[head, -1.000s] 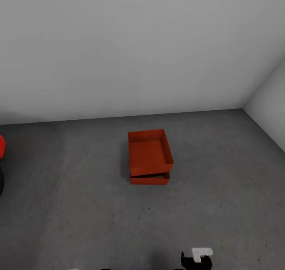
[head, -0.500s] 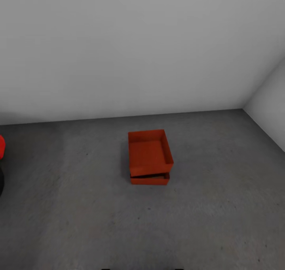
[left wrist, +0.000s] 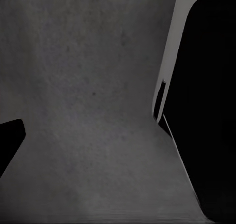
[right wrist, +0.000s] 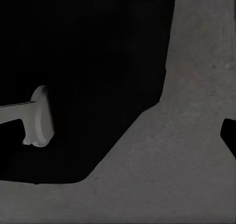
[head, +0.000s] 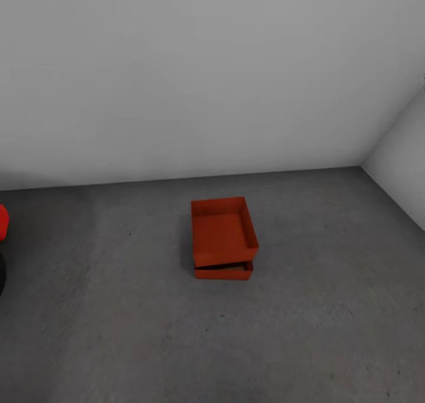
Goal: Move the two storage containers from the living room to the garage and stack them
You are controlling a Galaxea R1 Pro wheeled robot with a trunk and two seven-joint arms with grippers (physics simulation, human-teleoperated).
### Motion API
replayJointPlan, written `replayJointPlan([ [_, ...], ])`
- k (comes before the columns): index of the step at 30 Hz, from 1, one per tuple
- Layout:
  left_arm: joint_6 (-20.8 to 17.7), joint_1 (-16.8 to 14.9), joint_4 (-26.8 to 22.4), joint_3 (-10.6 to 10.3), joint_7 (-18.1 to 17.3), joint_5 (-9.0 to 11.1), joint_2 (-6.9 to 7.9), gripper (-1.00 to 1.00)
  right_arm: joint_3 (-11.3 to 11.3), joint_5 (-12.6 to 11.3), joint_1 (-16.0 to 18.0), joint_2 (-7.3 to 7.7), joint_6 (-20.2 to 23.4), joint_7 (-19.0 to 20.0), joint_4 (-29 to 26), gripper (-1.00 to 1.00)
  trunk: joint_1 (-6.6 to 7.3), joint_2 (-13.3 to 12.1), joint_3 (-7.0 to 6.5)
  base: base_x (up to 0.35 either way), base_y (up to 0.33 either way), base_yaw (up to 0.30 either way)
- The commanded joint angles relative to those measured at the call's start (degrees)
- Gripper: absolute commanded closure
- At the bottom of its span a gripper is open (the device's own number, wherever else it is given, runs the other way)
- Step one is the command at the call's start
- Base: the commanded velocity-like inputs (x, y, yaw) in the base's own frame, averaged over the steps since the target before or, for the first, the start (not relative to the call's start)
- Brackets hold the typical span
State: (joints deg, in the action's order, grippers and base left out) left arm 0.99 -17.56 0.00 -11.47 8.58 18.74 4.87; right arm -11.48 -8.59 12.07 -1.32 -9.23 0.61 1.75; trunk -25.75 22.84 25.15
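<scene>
Grey speckled concrete floor (head: 118, 308) runs back to plain white walls (head: 195, 66), meeting in a corner at the right. Near the middle sit the two storage containers — the upper container (head: 223, 233) stacked on the lower container (head: 224, 271), slightly skewed. A red car (head: 2, 221) edges in at far left. Whether either arm's jaws are apart or together — cannot tell.

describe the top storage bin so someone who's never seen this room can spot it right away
Find the dark grey concrete floor below the white back wall. Mid-floor sit two red-orange open bins, stacked. The top container rests slightly askew on the lower container, whose front edge peeks out beneath.
</scene>
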Motion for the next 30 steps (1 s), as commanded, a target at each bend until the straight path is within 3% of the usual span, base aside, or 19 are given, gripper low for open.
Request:
replayJointPlan([
  [1, 0.01, 0.33, 0.00, -0.49, 0.12, 0.51, 0.02, -1.00, -0.48, -0.97, 0.00, -0.01, -0.35, 0.04, 0.19, -1.00, -0.03, 0.08, -0.02, 0.000, 0.000, 0.000],
  [16, 4.04, 1.38, -0.31, -0.58, 0.20, 0.01, 0.06, -1.00, -0.53, -1.42, -0.52, 0.02, -0.13, 0.00, 0.19, -1.00, -0.03, 0.08, -1.41, 0.000, 0.000, 0.000],
  [30, 4.46, 1.39, -0.61, -0.57, 0.21, -0.08, 0.05, -1.00, -0.56, -1.07, -0.67, 0.06, 0.05, 0.00, 0.19, -1.00, -0.03, 0.08, -2.72, 0.000, 0.000, 0.000],
])
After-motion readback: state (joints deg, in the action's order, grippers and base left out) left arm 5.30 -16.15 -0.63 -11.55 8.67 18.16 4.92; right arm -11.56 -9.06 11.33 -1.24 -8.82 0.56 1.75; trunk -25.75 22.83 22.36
